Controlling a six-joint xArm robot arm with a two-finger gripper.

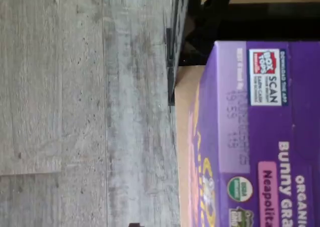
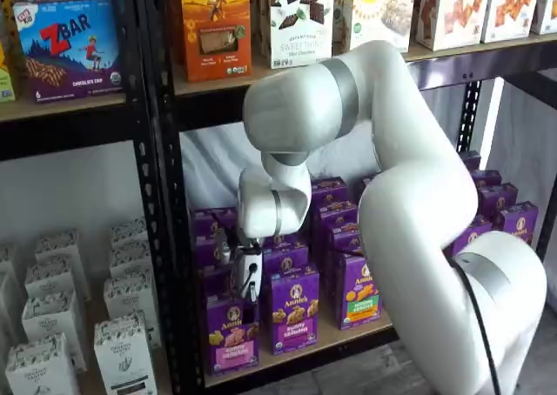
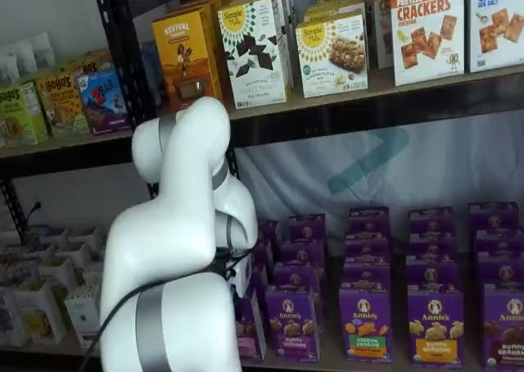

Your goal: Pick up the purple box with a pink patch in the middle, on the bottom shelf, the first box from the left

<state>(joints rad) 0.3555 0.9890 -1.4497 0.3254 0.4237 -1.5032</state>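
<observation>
Purple box (image 2: 231,334): stands upright at the front left end of the bottom shelf (image 2: 348,336); in a shelf view its face reads "Annie's" in a round logo above a pink band. In another shelf view only a sliver of it (image 3: 248,327) shows past the arm.
Box top: the wrist view shows the top panel of the purple box (image 1: 260,137) close up, with a "BOX TOPS" badge, "SCAN", "ORGANIC", "Bunny Gra…" and a pink patch reading "Neapolit…", the rest cut off; a faint stamped code cannot be read.
Neighbours: just beside it stands a second purple box (image 2: 294,308) with "Annie's" and "Bunny" on it, then a third one with a green and orange patch (image 2: 359,292).
Upper shelf: "ZBAR" box (image 2: 70,47), "Sweet Thins" box (image 2: 300,19), "CRACKERS" box (image 3: 426,29).
Edges and room: a black upright (image 2: 165,195) stands just left of the purple box; in the wrist view grey plank floor (image 1: 85,107) lies beyond the shelf's front edge.
Arm (image 2: 348,151): white, bent downward in front of the rack, wrist pointing down.
Gripper (image 2: 247,277): hangs low beside the purple box; the fingers are seen side-on, so whether they are apart cannot be told.
</observation>
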